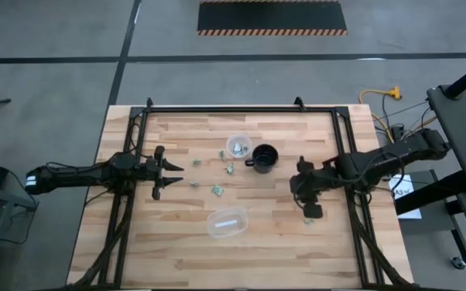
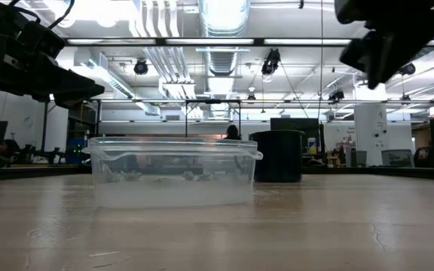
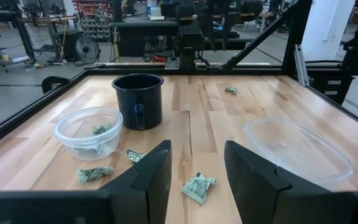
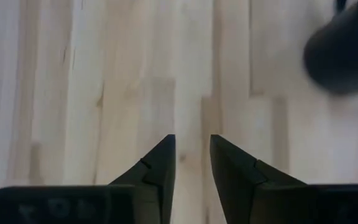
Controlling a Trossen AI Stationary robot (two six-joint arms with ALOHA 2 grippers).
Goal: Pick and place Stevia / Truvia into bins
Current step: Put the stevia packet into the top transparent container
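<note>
Though packets (image 3: 198, 187) printed — wording unreadable

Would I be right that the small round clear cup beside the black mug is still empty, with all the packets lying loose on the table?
Not quite: the small round clear cup beside the black mug already holds a packet, as the left wrist view shows. Other packets do lie loose on the table.

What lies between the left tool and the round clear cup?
High view: loose Stevia packets on bare wood separate the open left tool from the cup.
</note>
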